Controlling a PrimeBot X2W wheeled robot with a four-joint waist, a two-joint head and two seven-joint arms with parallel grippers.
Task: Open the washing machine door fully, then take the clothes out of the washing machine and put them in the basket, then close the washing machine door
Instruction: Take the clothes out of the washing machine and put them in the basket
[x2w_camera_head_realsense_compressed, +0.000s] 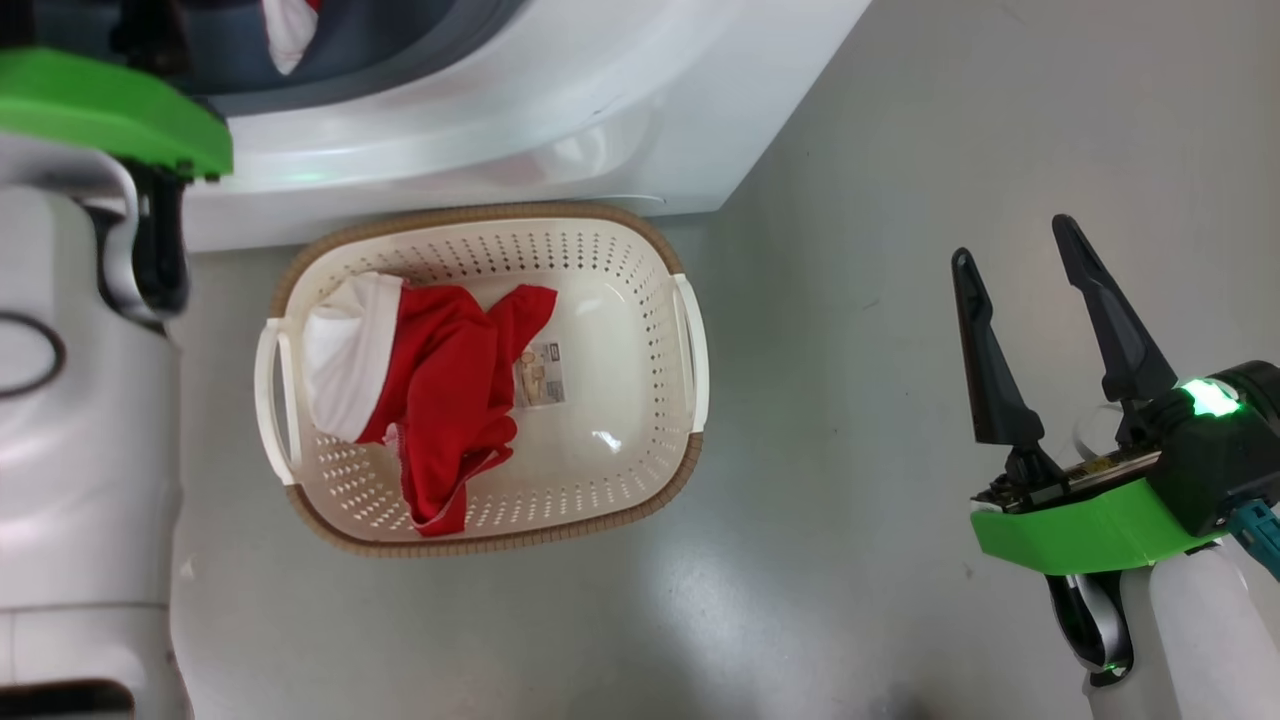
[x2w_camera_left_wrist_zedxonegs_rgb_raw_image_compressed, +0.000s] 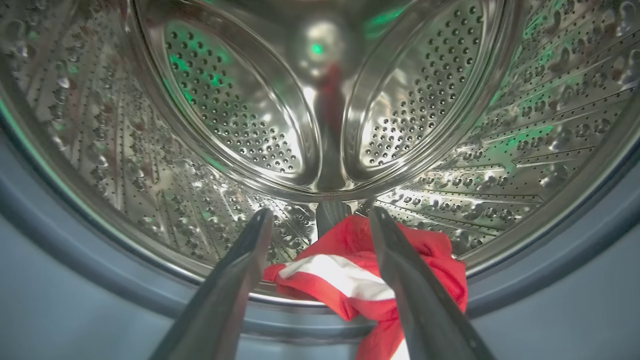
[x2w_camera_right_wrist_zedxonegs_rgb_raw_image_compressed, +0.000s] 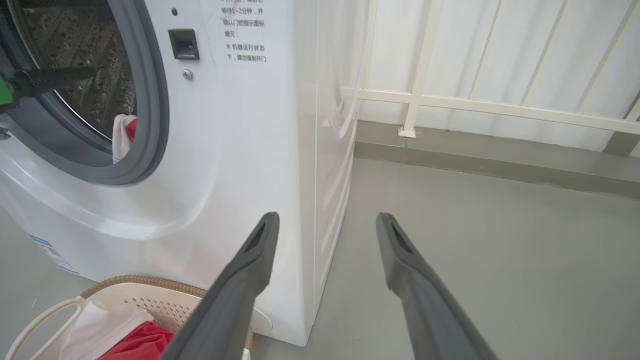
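My left gripper (x2w_camera_left_wrist_zedxonegs_rgb_raw_image_compressed: 320, 216) is open inside the washing machine (x2w_camera_right_wrist_zedxonegs_rgb_raw_image_compressed: 240, 150), at the mouth of the steel drum (x2w_camera_left_wrist_zedxonegs_rgb_raw_image_compressed: 235, 115). A red and white garment (x2w_camera_left_wrist_zedxonegs_rgb_raw_image_compressed: 340, 280) lies on the drum's front lip just beyond and between its fingers, and hangs over the grey gasket (x2w_camera_right_wrist_zedxonegs_rgb_raw_image_compressed: 152, 100). The same garment (x2w_camera_head_realsense_compressed: 285, 35) peeks from the opening in the head view. The cream basket (x2w_camera_head_realsense_compressed: 640, 400) stands on the floor against the machine's front, holding another red and white garment (x2w_camera_head_realsense_compressed: 440, 390). My right gripper (x2w_camera_head_realsense_compressed: 1015, 245) hangs open and empty over the floor to the basket's right. The door is out of view.
My pale left forearm (x2w_camera_head_realsense_compressed: 80, 420) fills the space left of the basket. Grey floor (x2w_camera_head_realsense_compressed: 850, 500) stretches right of the basket and machine. A white railing and a low kerb (x2w_camera_right_wrist_zedxonegs_rgb_raw_image_compressed: 500, 165) run behind the machine's right side.
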